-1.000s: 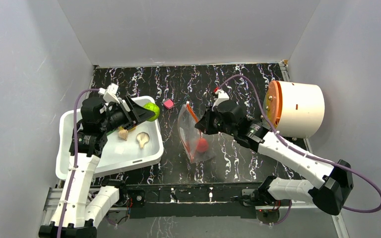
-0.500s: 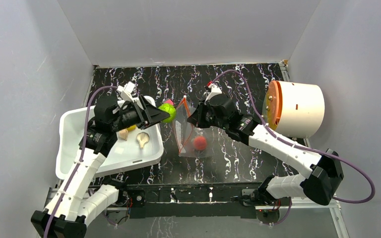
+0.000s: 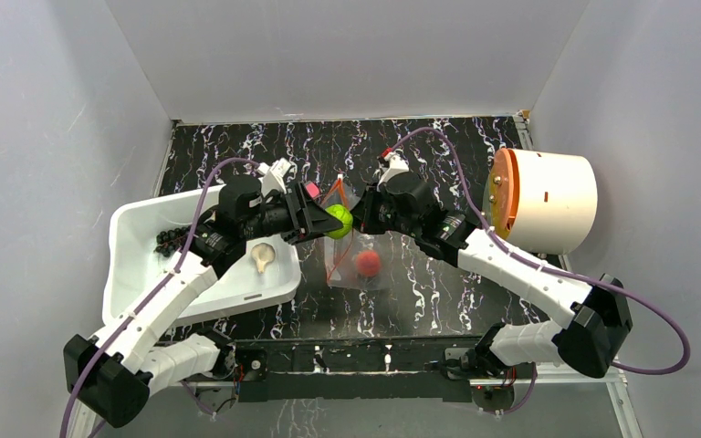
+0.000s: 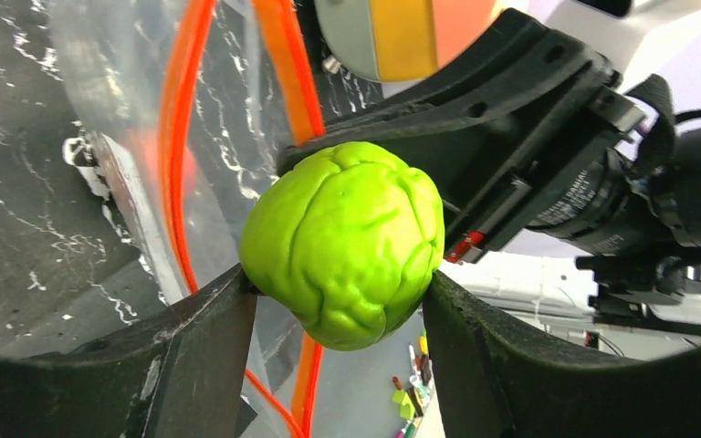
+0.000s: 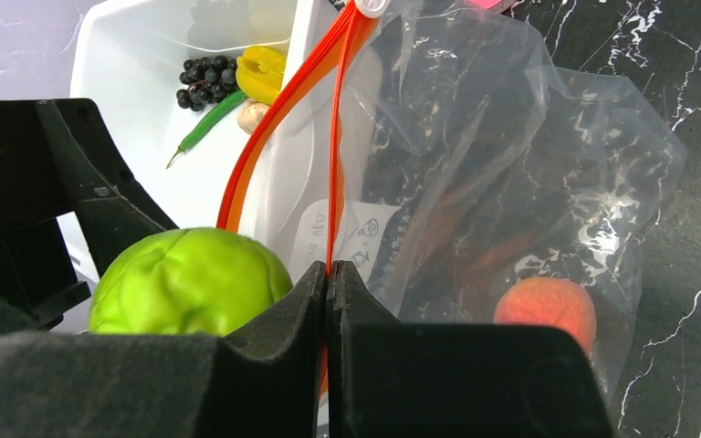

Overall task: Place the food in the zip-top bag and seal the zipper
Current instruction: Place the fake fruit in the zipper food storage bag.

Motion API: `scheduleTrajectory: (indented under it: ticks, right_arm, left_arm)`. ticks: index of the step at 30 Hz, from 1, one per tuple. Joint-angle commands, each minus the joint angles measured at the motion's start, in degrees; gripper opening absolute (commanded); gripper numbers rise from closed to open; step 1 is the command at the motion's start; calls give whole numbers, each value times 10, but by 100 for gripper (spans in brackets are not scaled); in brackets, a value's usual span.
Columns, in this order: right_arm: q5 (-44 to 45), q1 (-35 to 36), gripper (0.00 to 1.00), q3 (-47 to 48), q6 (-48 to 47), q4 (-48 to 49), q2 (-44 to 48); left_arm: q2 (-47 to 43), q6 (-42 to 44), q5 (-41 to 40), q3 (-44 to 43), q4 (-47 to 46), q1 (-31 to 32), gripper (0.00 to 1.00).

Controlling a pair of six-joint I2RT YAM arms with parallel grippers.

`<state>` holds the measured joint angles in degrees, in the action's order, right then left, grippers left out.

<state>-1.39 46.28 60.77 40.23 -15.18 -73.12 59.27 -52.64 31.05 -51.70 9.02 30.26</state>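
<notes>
An orange ball (image 3: pixel 368 264) already lies inside the clear bag (image 3: pixel 379 239). The right gripper (image 5: pixel 329 274) is clenched on the bag's orange zipper (image 5: pixel 283 105), which is unsealed. The left gripper (image 3: pixel 331 222) grasps a green ball (image 4: pixel 342 242) at the bag's mouth. More food waits in the white bin (image 3: pixel 132 260), at nine o'clock from the bag.

Bright, even overhead light, soft shadows. Glare streaks the bag (image 5: pixel 529 137) past the right claw (image 5: pixel 329 274); ball (image 4: pixel 347 237) in the left claw (image 4: pixel 336 285) sharp.
</notes>
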Motion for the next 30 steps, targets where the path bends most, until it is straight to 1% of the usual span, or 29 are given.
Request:
scheduleTrajectory:
  ticks: [1,5,12,14,16,19,22,24,26,30]
  right_arm:
    - [6,1,0,23,-3,37,29]
    - [12,1,0,19,-6,31,33]
    - [12,1,0,22,-6,26,38]
    - [5,1,0,30,-6,25,32]
    - [9,1,0,40,-11,17,24]
    - [7,2,0,45,-12,15,24]
    - [12,1,0,38,-14,14,32]
    - [17,1,0,37,-18,9,36]
    - [21,1,0,33,-18,5,44]
    - [23,1,0,23,-18,5,57]
  left_arm:
    - [0,30,-62,-19,48,10,42]
    - [8,50,-106,-34,94,15,41]
    - [22,67,-141,-47,132,22,42]
    - [29,76,-160,-57,154,25,47]
    - [34,80,-158,-62,156,25,52]
    - [38,86,-154,-70,158,25,67]
    - [30,94,-162,-77,154,25,76]
    - [24,112,-179,-84,165,25,86]
    - [17,130,-186,-98,179,24,88]
    - [11,150,-207,-113,214,24,88]
